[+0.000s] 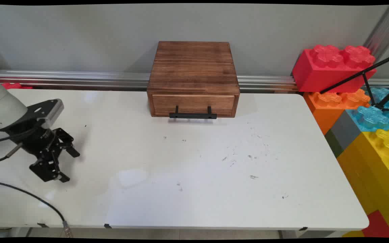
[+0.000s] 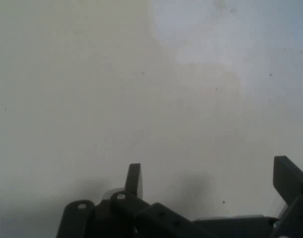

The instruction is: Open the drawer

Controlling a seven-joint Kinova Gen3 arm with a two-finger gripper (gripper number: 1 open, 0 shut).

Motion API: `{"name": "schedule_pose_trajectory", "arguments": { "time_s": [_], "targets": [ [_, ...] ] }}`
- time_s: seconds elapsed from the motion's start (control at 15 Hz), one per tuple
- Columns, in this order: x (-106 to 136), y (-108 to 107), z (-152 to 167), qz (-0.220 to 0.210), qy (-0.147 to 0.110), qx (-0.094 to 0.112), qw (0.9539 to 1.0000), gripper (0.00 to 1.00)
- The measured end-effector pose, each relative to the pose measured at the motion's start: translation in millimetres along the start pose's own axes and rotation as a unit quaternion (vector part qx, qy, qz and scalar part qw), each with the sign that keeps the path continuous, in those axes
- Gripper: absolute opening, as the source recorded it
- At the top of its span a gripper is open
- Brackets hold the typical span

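White table (image 1: 187,189), scuffed. Gripper (image 1: 70,164) low over its near-left part, angled down and rightward, 2 fingers (image 2: 134,179) spread apart, holding nothing. Far edge, centre: wooden drawer box (image 1: 193,79), drawer shut, black handle (image 1: 193,115) facing front. Big toy bricks (image 1: 360,101) stacked off right.

One wooden drawer box (image 1: 193,79), one table (image 1: 214,189), one gripper (image 1: 70,164), several big toy bricks (image 1: 333,67)

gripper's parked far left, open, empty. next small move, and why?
Probably a short move right and toward the wall. The black two-finger gripper hangs over bare white table, jaws apart and holding nothing. The only thing on the table is the brown wooden drawer box, its black bar handle facing the near side.
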Motion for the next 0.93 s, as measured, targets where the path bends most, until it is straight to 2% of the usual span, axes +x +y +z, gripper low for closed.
{"name": "schedule_pose_trajectory", "arguments": {
  "time_s": [0.2,0.53,0.93],
  "targets": [
    [2.4,-2.9,-2.3,-0.017,0.016,0.008,0.9997,1.00],
    [15.0,-11.7,-11.3,-0.048,0.078,0.031,0.9953,1.00],
    [32.6,-23.7,-25.0,-0.085,0.164,0.072,0.9802,1.00]
  ]
}}
